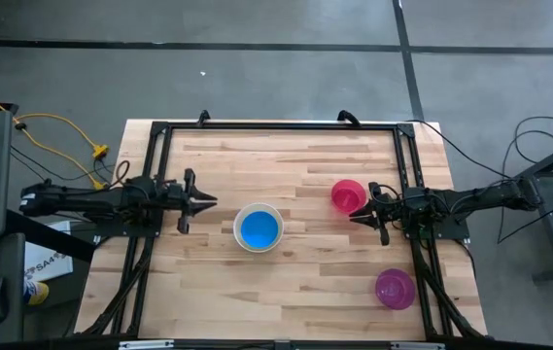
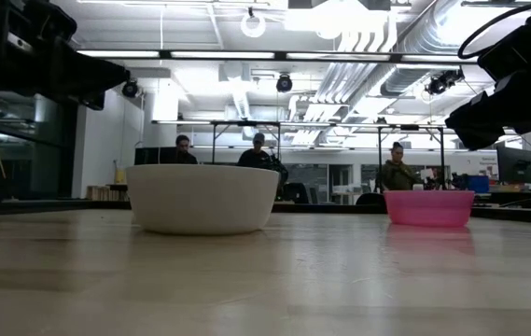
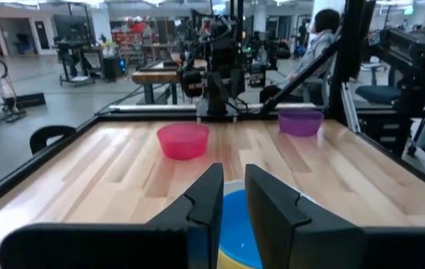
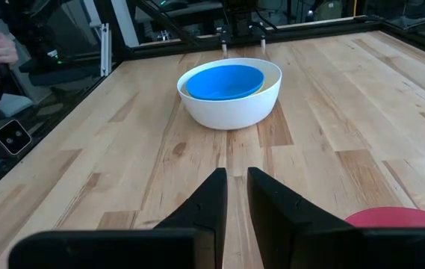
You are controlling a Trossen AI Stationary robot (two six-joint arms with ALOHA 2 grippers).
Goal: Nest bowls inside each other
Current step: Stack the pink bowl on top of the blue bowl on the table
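Left arm pose: your left arm lies level, reaching in from the left edge of the high view, with the left gripper point(image 1: 201, 200) just left of the white bowl point(image 1: 258, 227) and not touching it.
Left jaws: a narrow gap shows between the fingers point(image 3: 201, 205) in the left wrist view; they hold nothing.
Right arm pose: your right arm reaches in from the right edge of the high view, also level, with the right gripper point(image 1: 359, 211) right beside the pink-red bowl point(image 1: 347, 194), at its lower right rim.
Right jaws: nearly together, a thin slit between them; nothing is pinched. Whether they brush the pink-red bowl, you cannot tell.
Nested stack: the white bowl sits at the centre of the surface point(image 1: 286, 282), with the yellow bowl point(image 4: 270, 78) inside it and the blue bowl point(image 1: 259, 228) inside that.
Pink-red bowl: right of centre in the high view, upright, alone.
Purple bowl point(image 1: 395, 288): lower right of the high view, upright, well apart from the others.
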